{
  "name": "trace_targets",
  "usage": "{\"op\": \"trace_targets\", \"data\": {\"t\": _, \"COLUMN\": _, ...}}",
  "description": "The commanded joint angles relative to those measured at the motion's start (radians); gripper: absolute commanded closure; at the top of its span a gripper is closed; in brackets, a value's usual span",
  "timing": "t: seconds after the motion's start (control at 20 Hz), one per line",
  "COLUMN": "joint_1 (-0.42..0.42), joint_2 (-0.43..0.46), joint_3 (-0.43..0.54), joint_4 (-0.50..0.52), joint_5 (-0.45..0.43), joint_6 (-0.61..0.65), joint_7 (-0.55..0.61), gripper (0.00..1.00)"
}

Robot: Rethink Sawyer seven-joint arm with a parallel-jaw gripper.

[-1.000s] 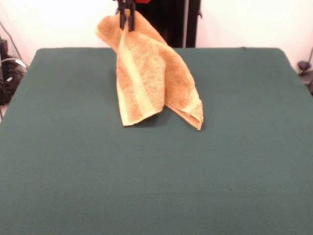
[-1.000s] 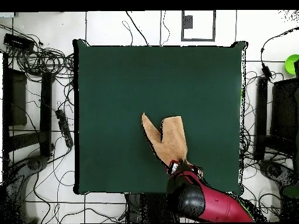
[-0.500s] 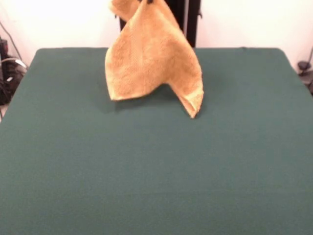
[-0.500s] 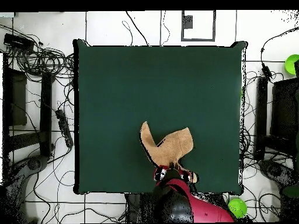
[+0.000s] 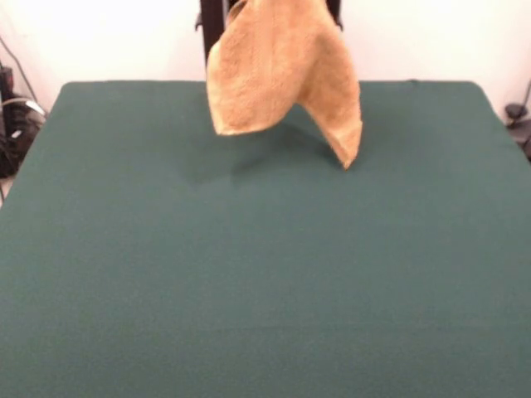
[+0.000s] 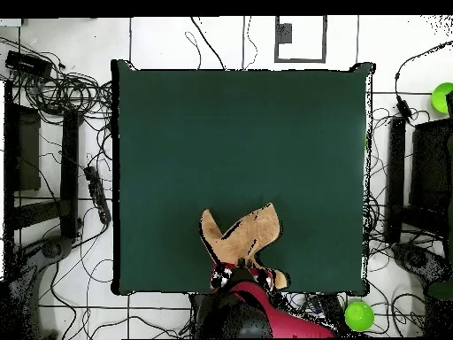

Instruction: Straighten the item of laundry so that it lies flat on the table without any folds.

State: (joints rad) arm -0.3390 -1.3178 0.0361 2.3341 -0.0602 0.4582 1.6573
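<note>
The orange-tan towel (image 5: pixel 282 66) hangs in the air from the top of the front view. Its two lower corners dangle just above the far part of the dark green table (image 5: pixel 249 290). In the front view the gripper is above the picture's edge and hidden. In the overhead view the towel (image 6: pixel 241 237) spreads in a V shape near the table's (image 6: pixel 239 133) bottom edge. The gripper (image 6: pixel 233 273), at the end of the red arm, holds the towel's top and is shut on it.
Cables lie on the floor around the table in the overhead view, thickest at the left (image 6: pixel 62 88). A green ball (image 6: pixel 358 314) lies on the floor at the bottom right and another green thing (image 6: pixel 442 96) at the right edge. The black pedestal column (image 5: pixel 211 25) stands behind the towel.
The gripper has risen out of the front view and drawn back toward the robot's base. The towel went up with it, and its lower corners left the table.
</note>
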Motion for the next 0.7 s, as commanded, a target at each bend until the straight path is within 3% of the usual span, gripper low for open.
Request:
{"op": "trace_targets", "data": {"t": 0.05, "joint_1": 0.041, "joint_2": -0.074, "joint_3": 0.025, "joint_4": 0.014, "joint_5": 0.087, "joint_6": 0.191, "joint_7": 0.099, "gripper": 1.00}}
{"op": "trace_targets", "data": {"t": 0.45, "joint_1": 0.070, "joint_2": -0.145, "joint_3": 0.030, "joint_4": 0.072, "joint_5": 0.231, "joint_6": 0.253, "joint_7": 0.075, "gripper": 1.00}}
{"op": "trace_targets", "data": {"t": 0.7, "joint_1": 0.111, "joint_2": -0.165, "joint_3": 0.022, "joint_4": 0.081, "joint_5": 0.274, "joint_6": 0.276, "joint_7": 0.090, "gripper": 1.00}}
